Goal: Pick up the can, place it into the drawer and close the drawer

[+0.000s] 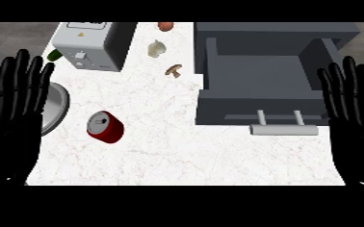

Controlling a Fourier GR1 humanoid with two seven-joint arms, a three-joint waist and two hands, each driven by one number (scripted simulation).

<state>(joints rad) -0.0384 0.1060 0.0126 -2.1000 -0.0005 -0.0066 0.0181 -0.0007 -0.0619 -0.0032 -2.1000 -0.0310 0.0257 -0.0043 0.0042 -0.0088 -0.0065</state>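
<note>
A red can (105, 126) with a silver lid stands upright on the white marble counter, left of centre. The grey drawer (213, 110) stands pulled open at the right, its inside bare, with a light grey handle (283, 130) on its front. My left hand (21, 96) rests open at the left edge, fingers up, well left of the can. At the right edge my right hand (344, 101) rests open, fingers up, beside the drawer's right side. Neither hand touches anything.
A grey toaster (91, 44) stands at the back left with a green item (54, 55) beside it. A garlic bulb (156, 48), a mushroom (174, 70) and a reddish item (165, 26) lie between toaster and drawer. A metal bowl's rim (59, 107) shows beside my left hand.
</note>
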